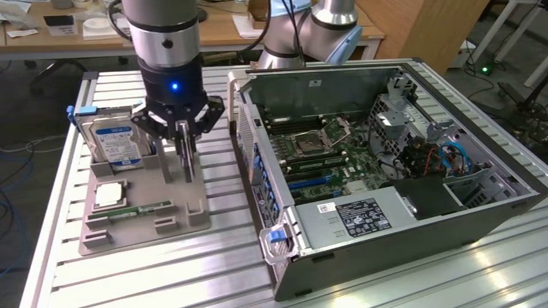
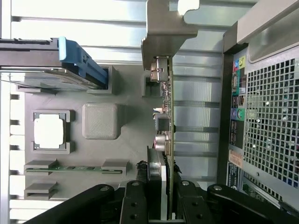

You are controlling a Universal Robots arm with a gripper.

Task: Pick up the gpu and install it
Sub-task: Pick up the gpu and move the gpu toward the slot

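The tool [image 1: 185, 138] was clenched on the gpu [image 1: 187, 163], its fingers pinching the card from both flat sides. The gpu stood on edge, upright, over the grey holder tray [image 1: 145, 192]; whether its lower end was touching the tray could not be told. In the wrist view the tool [image 2: 161, 186] gripped one end of the gpu [image 2: 167, 116], with the silver bracket at the far end. On the tray, toward the exterior view's left, stood a hard drive [image 1: 115, 144] (blue label facing out), with a processor [image 1: 110, 194] and a green memory stick [image 1: 137, 210] lying nearer the camera. The open computer case [image 1: 479, 212] lay on the slatted desk [image 1: 214, 269] just beside the tray, motherboard [image 1: 317, 154] exposed.
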